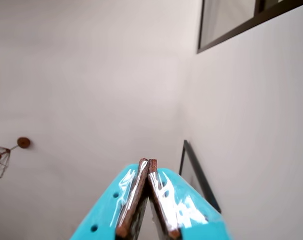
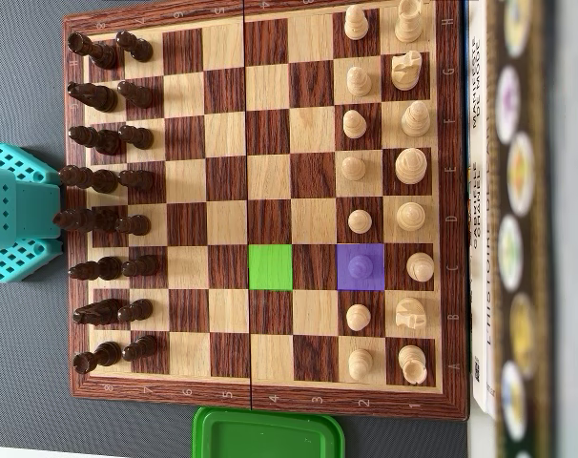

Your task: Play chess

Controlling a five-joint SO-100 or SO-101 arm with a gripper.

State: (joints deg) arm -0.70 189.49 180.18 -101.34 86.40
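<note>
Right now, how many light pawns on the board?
8 light pawns, one column in the overhead view: five above the purple square, two below it. That square holds a pawn; none look hidden.

A: Wrist view: the claw (image 1: 147, 165) is showing two turquoise plastic fingers, glossy, catching window glare.

B: Inner faces?

A: Each is wearing a thin reddish-brown strip along its inside edge. A small round hole is sitting in the left finger's (image 1: 104, 210) shell, and a couple more are dotting the right one.

B: Overhead view?

A: The arm's body (image 2: 20, 214) is appearing as a teal block at the left edge, with rows of small holes running across its flared parts.
</note>
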